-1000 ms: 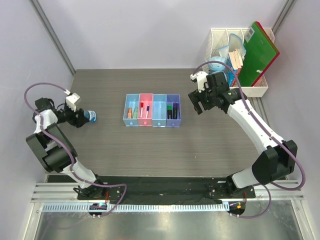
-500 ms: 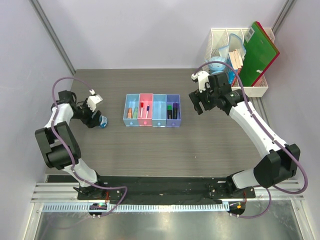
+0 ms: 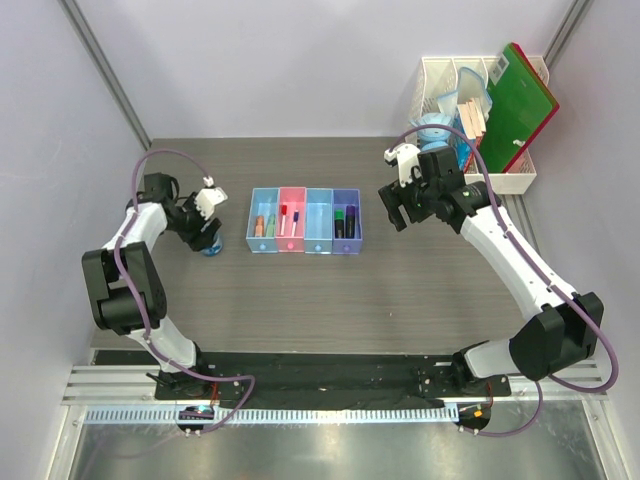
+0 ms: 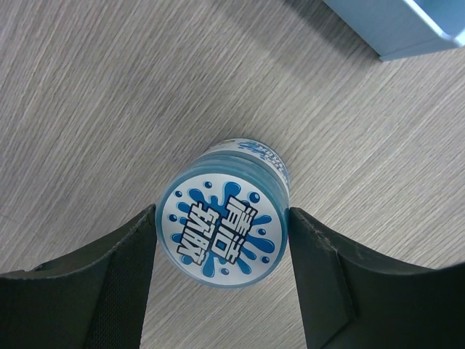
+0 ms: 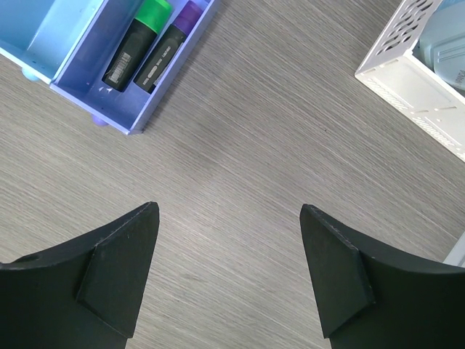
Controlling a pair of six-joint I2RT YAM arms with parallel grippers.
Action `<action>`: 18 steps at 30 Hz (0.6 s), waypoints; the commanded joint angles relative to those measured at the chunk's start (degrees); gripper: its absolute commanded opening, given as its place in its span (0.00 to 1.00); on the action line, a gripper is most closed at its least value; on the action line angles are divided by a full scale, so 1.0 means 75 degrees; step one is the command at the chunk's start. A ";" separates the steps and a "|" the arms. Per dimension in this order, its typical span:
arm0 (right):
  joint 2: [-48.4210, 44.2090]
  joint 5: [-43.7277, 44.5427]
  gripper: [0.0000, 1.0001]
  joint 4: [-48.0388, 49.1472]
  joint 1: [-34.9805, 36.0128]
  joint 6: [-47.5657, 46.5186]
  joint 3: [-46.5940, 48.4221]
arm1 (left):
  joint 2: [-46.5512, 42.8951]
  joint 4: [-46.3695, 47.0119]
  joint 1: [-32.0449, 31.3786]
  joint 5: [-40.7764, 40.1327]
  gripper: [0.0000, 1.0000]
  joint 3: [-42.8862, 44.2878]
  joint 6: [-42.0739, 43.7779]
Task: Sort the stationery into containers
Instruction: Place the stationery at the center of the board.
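The round blue tub with a splash-print label sits between the two black fingers of my left gripper (image 4: 221, 212), which is shut on it. In the top view that gripper (image 3: 208, 240) and the tub (image 3: 212, 246) are just left of the containers (image 3: 305, 247), a row of light blue, pink, light blue and purple bins. Orange and green pieces lie in the left bin (image 3: 263, 226), pens in the pink one. Black markers (image 5: 145, 47) with green and purple ends lie in the purple bin (image 5: 120, 120). My right gripper (image 5: 229, 209) hangs open over bare table, right of the row (image 3: 393, 208).
A white slotted rack (image 3: 500, 181) at the back right holds a green folder (image 3: 517, 105) and books; its corner (image 5: 407, 65) shows in the right wrist view. The second light blue bin (image 3: 318, 222) has nothing visible in it. Grey walls close in both sides.
My left gripper has carried the tub rightward across the table, from near the left wall to just beside the bins. The right arm has barely moved.
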 commanded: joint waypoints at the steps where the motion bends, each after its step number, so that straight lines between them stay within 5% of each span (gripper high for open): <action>1: -0.0274 -0.0062 0.84 0.0239 -0.0034 0.0076 0.0034 | -0.0024 0.0236 0.0016 0.0009 0.55 0.0174 -0.0468; 12: -0.0344 -0.0085 0.84 0.0274 -0.0034 0.0064 -0.0024 | 0.0022 0.0072 0.0062 0.1439 0.67 -0.0036 -0.0748; 18: -0.0391 -0.0074 0.84 0.0262 -0.0046 0.0076 -0.0024 | 0.0175 0.0295 0.0074 0.1498 0.82 -0.0037 -0.1100</action>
